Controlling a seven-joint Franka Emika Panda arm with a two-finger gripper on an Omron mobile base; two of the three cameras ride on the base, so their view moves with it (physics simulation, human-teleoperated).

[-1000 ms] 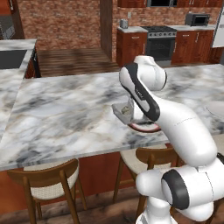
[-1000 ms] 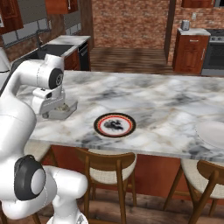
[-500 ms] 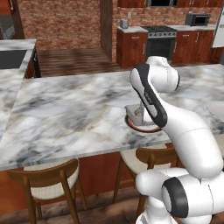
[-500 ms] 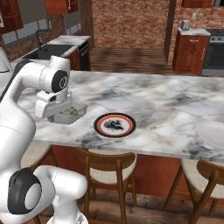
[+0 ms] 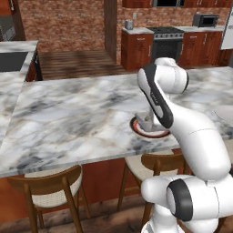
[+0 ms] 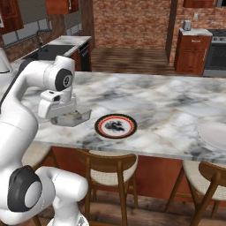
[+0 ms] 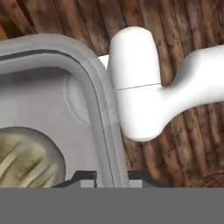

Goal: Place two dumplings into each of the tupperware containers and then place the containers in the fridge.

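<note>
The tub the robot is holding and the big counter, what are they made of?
The tub looks like smooth grey plastic: it is a bit see-through, with a rounded rim and soft shine. The counter looks like polished marble, white with grey and tan veins, though it could be an imitation.

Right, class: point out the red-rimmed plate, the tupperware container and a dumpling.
red-rimmed plate (image 6: 115, 117), right base view, far rim.
tupperware container (image 7: 98, 83), hand view, corner of its rim.
dumpling (image 7: 26, 153), hand view, its top, inside the container.
</note>
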